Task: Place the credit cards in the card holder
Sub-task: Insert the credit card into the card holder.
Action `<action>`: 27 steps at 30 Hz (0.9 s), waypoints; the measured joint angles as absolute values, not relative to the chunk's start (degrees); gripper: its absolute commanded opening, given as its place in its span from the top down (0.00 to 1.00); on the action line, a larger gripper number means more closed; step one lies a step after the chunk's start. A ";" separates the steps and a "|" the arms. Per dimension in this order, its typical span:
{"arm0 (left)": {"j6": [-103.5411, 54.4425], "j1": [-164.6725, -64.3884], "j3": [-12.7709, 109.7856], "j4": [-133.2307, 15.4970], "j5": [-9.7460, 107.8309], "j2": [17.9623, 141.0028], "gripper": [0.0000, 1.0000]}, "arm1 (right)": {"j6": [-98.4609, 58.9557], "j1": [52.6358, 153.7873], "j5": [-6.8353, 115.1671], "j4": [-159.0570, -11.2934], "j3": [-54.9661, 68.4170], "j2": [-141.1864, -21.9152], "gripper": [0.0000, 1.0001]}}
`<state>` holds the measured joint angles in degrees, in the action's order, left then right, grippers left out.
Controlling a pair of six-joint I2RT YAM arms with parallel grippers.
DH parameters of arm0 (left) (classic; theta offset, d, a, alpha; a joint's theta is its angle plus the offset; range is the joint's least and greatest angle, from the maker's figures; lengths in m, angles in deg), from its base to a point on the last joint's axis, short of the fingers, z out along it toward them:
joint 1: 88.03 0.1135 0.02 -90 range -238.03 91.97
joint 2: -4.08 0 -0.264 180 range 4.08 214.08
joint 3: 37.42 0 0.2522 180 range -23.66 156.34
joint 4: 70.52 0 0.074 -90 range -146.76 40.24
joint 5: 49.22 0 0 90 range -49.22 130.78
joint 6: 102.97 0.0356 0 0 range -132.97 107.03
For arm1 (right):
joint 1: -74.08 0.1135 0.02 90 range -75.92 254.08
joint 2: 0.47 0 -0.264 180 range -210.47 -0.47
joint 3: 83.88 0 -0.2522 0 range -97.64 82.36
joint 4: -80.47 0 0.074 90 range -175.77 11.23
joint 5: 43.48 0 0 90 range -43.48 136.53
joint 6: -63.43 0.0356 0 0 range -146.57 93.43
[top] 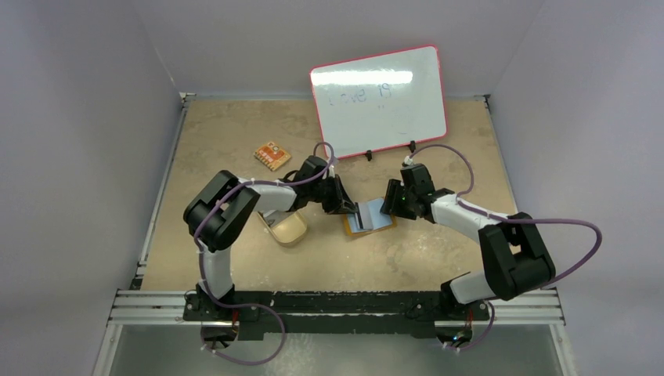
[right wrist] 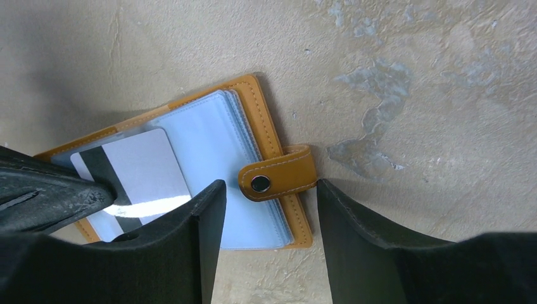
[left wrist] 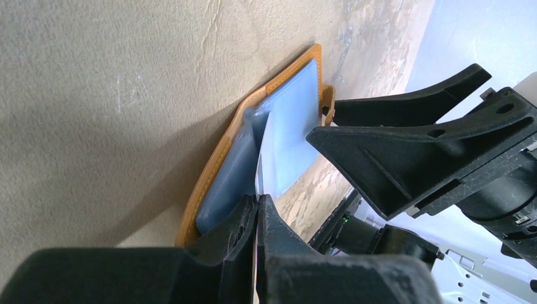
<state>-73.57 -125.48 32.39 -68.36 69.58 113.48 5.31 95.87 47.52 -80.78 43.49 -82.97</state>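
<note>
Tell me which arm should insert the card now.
Left. The left hand is shut on the card, held over the open card holder. The right hand is open, astride the snap tab.

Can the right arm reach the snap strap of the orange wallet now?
Probably yes. The right arm has its jaws open on either side of the strap, nothing between; the card lies off to the side.

1 credit card (right wrist: pixel 139 166), 1 card holder (right wrist: pixel 278 172), 1 dish (top: pixel 288 229), 1 patterned orange pc (top: pixel 272 155), 1 whiteboard (top: pixel 380 102)
</note>
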 measured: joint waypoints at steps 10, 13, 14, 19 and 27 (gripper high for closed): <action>-74.11 -125.50 32.37 -69.10 68.57 114.86 1.00 | 5.31 95.87 47.54 -82.39 44.10 -82.88 0.44; -74.77 -125.50 32.19 -69.17 67.41 114.84 1.00 | 5.33 95.87 47.54 -82.68 44.16 -82.88 0.44; -74.97 -125.50 31.87 -69.25 67.09 114.73 1.00 | 5.33 95.87 47.54 -82.74 44.21 -82.88 0.44; -76.47 -125.50 29.29 -69.54 65.60 113.20 1.00 | 5.33 95.87 47.58 -83.07 44.32 -82.88 0.44; -79.47 -125.50 26.47 -72.64 65.21 112.32 1.00 | 5.33 95.87 47.56 -83.18 44.38 -82.88 0.46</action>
<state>-79.47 -125.50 26.47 -72.64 65.21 112.32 5.33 95.87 47.56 -83.18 44.38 -82.88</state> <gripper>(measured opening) 0.006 0.561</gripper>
